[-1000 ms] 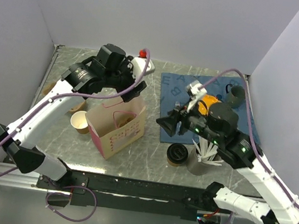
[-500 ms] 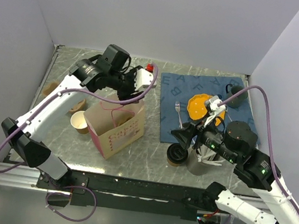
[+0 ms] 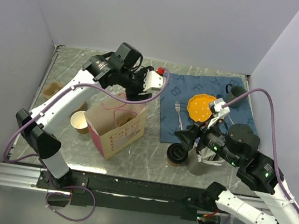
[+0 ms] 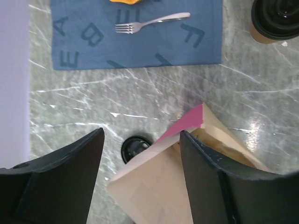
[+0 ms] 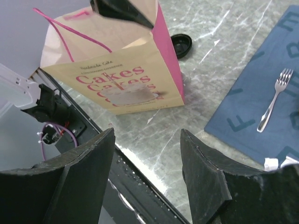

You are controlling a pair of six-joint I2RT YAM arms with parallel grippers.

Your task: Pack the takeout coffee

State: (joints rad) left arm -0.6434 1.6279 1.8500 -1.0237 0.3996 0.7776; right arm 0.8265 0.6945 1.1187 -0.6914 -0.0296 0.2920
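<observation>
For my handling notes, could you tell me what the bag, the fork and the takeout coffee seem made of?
The bag looks like matte tan kraft paper with pink sides, creased at folds. The fork seems polished metal: silvery, with bright glints. The takeout coffee appears brown paper under a glossy black lid, probably plastic.
</observation>
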